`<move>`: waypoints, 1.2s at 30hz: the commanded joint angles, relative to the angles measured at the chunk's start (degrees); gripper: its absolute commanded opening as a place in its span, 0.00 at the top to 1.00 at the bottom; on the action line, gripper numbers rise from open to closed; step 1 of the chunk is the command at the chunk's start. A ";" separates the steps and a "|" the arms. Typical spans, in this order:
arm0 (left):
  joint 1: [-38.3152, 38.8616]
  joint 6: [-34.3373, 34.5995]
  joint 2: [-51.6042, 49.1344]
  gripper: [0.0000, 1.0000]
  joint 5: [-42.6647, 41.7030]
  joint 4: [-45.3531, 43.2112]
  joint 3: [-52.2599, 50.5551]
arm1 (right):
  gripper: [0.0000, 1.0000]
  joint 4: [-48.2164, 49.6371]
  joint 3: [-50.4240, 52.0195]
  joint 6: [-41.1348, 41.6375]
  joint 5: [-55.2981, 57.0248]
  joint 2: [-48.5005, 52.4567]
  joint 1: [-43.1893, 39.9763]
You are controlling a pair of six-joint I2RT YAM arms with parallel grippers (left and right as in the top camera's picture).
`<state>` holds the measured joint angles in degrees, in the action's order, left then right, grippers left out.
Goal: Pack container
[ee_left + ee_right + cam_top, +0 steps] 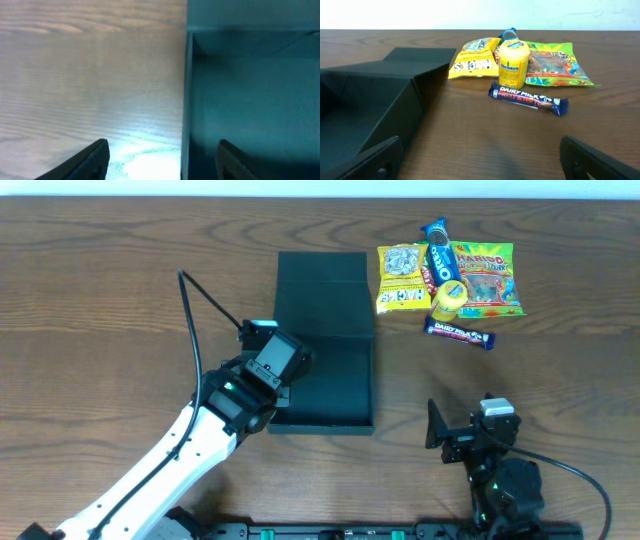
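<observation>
Overhead, a dark box [330,380] sits open in the middle of a wooden table [100,280], its lid [320,290] folded flat toward the far side. The inside looks empty. The left gripper [282,375] hangs over the box's left wall. The right gripper [460,430] waits near the front edge, well apart from the box. Five snacks lie together beyond the box's far right corner: a yellow packet [402,278], a biscuit roll [440,252], a gummy bag [485,278], a small yellow tub [448,298] and a chocolate bar [458,333].

Next, the left wrist view looks straight down on the thin left wall. The jaws stand spread, one finger outside over the table and one inside over the box floor, neither touching the wall.

Last, the right wrist view looks across the table to the snacks, with the box at the left. These jaws are spread wide and hold nothing.

The box appears light and made of thin card, so it would probably slide if pushed and bend if squeezed hard. Its matte surface should give a fair grip. A gentle pinch on a side wall close to a corner, where the card is stiffest, seems the best hold. The hinged lid would likely flop.
</observation>
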<state>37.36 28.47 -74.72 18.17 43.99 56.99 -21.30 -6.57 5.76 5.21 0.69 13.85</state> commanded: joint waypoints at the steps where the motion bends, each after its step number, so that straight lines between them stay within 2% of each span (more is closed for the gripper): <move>1: -1.38 -0.59 -0.22 0.32 -4.66 -4.11 -4.37 | 0.01 0.11 0.24 -0.70 0.61 -0.35 -0.04; 6: -1.64 -4.13 -0.31 0.42 -8.81 -10.97 -8.94 | 0.01 0.11 0.24 -0.70 0.61 -0.35 -0.04; 12: -3.19 -4.76 -4.28 0.46 -8.85 -11.52 -10.19 | 0.01 0.11 0.24 -0.70 0.61 -0.35 -0.04; 17: -3.28 -5.99 -7.76 0.61 -11.06 -13.46 -10.19 | 0.01 0.11 0.24 -0.70 0.61 -0.35 -0.04; 24: -3.28 -6.27 -8.66 0.90 -11.82 -14.49 -10.19 | 0.01 0.11 0.24 -0.70 0.61 -0.35 -0.04; 26: -3.28 -6.27 -8.66 0.94 -11.82 -14.49 -10.19 | 0.01 0.11 0.24 -0.70 0.61 -0.35 -0.04; 36: -3.26 -6.23 -8.66 0.95 -12.92 -16.00 -10.19 | 0.01 0.11 0.24 -0.68 0.61 -0.35 -0.04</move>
<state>34.26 22.48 -83.11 6.17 28.53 47.27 -21.32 -6.57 5.76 5.21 0.69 13.85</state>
